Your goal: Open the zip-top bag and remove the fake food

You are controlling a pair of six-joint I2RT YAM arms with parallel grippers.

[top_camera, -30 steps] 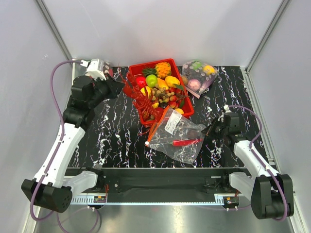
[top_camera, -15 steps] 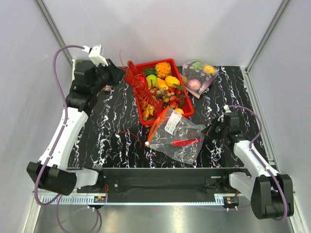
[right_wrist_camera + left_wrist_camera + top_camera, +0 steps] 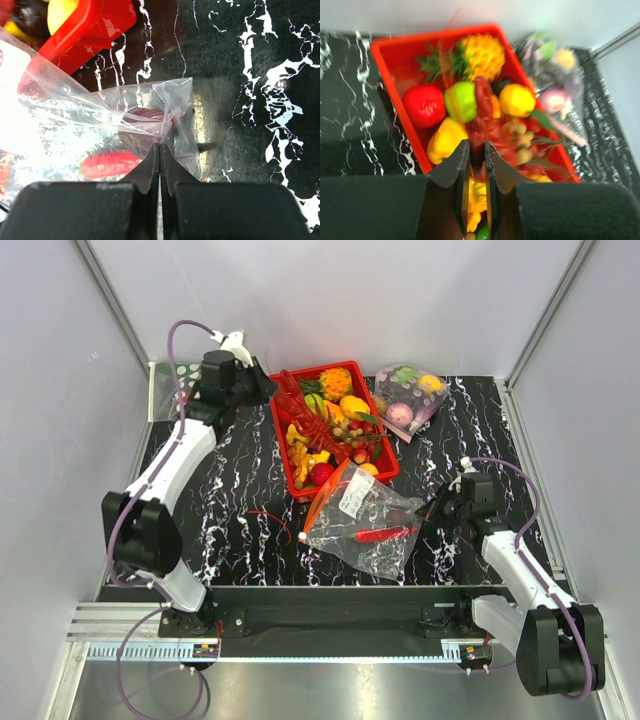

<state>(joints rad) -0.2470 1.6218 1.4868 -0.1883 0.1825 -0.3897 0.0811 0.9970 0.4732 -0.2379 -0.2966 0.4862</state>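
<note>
Two pincers busy: my left gripper (image 3: 476, 150) pinches the lobster (image 3: 482, 97) above the red tray (image 3: 420, 42); my right gripper (image 3: 160, 150) squeezes a corner of the zip-top bag (image 3: 365, 525), which lies beside that tray. The film looks thin, slippery and floppy; the chili (image 3: 110, 164) inside is likely light and stiff, so grab it mid-body.

Red tray (image 3: 280, 443) at back centre of black marbled desk (image 3: 230, 490), heaped with fruit: pineapple (image 3: 336, 383), green apple (image 3: 460, 101). Clear pouch (image 3: 407, 398) of pastel fruits just right of it.
</note>
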